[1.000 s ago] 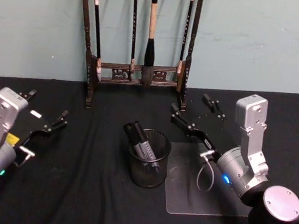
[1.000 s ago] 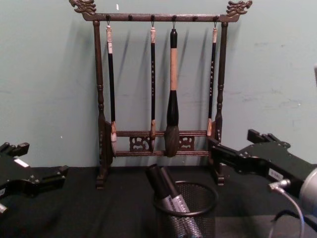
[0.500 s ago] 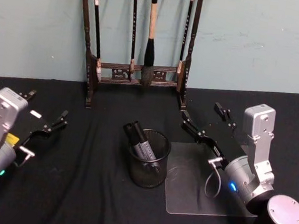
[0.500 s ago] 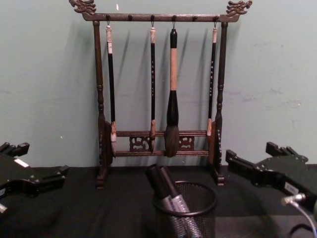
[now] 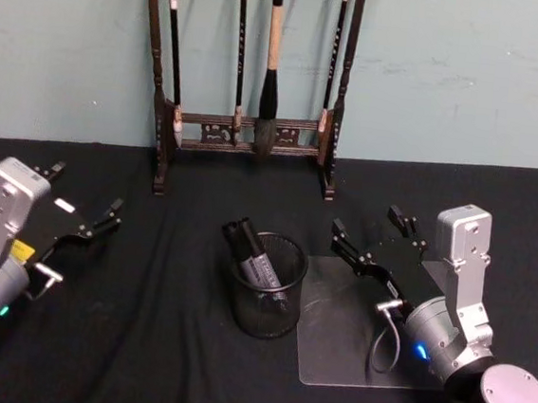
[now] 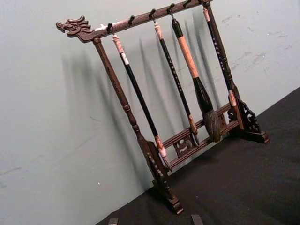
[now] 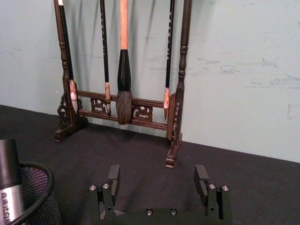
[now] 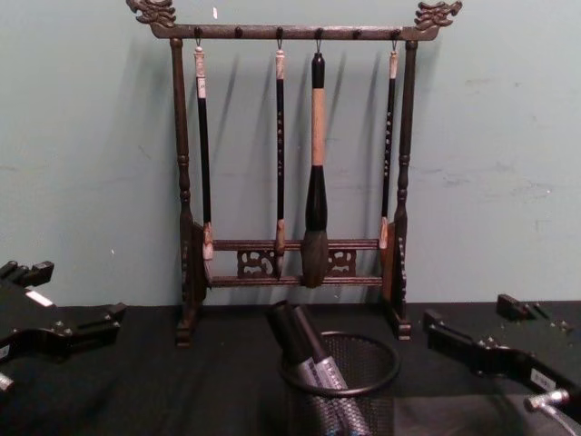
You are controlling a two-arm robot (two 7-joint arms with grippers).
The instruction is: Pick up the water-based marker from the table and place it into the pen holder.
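Black tablecloth (image 5: pixel 160 343), teal wall (image 5: pixel 453 76)

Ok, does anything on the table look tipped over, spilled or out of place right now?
Nothing stands out. The black wire-mesh pen holder stands upright with dark markers leaning inside, and the dark wooden brush rack is upright behind it.

On the black table (image 5: pixel 141 342), the pen holder (image 5: pixel 266 298) stands mid-table with markers (image 5: pixel 254 255) leaning inside. A clear sheet (image 5: pixel 342 332) lies just beside it. The right gripper (image 5: pixel 373 232) hovers open above the sheet; the left gripper (image 5: pixel 83 205) sits open near the left edge.
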